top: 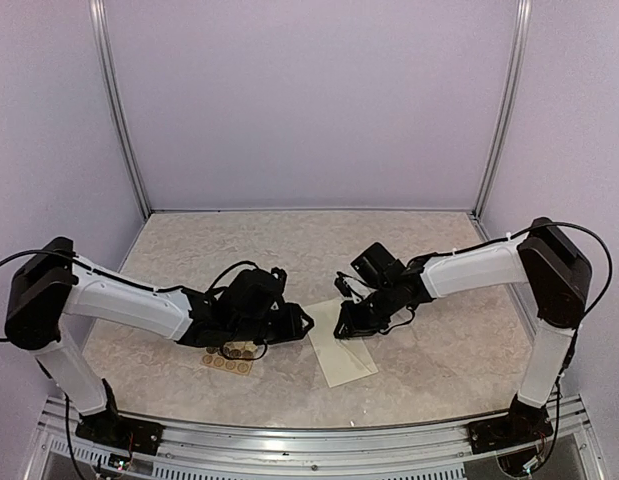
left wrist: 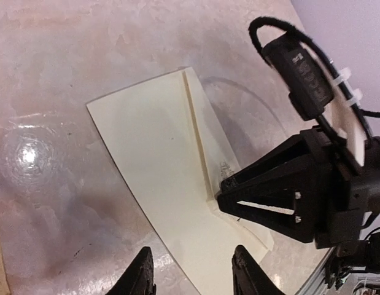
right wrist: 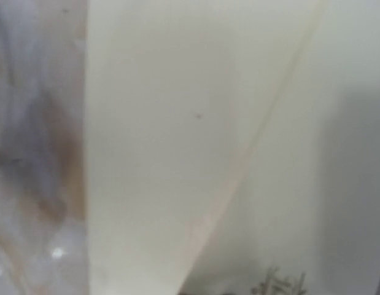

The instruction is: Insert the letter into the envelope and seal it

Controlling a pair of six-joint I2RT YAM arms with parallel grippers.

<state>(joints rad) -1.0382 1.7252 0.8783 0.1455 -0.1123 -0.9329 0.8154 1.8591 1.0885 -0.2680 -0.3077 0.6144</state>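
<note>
Envelope [top: 344, 355] lay flat on the table [top: 239, 240], flap side up, between the two grippers. Left gripper [left wrist: 193, 273] had its fingers [left wrist: 143, 276] apart with nothing held. The envelope's near edge sat just ahead of those tips, partly in the gap between them. Right gripper [left wrist: 221, 198] fingertips were drawn together, touching the envelope at the end of the flap fold. Couldn't tell if paper was caught between them. Sticker card [top: 229, 362] lay behind and below the left fingers.

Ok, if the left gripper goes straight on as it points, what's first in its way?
Probably the envelope lying just ahead of the left gripper; if it clears the paper, the right gripper beyond.
</note>
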